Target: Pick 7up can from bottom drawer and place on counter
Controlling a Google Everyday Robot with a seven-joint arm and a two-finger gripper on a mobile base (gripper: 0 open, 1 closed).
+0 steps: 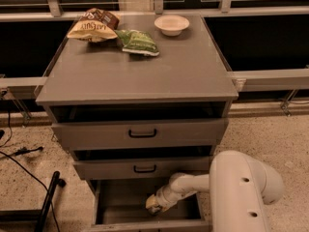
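Observation:
The bottom drawer (120, 197) is pulled open at the foot of the grey cabinet. My white arm reaches in from the right, and the gripper (154, 205) is low inside the drawer, near its middle front. No 7up can shows; the gripper's end hides the spot under it. The counter (145, 71) is the cabinet's flat grey top, well above the gripper.
On the counter's far part lie a yellow-brown snack bag (92, 27), a green snack bag (138, 42) and a white bowl (172, 24). The two upper drawers (140, 133) with black handles overhang the bottom one. A black pole (48, 204) and cables lie on the floor at left.

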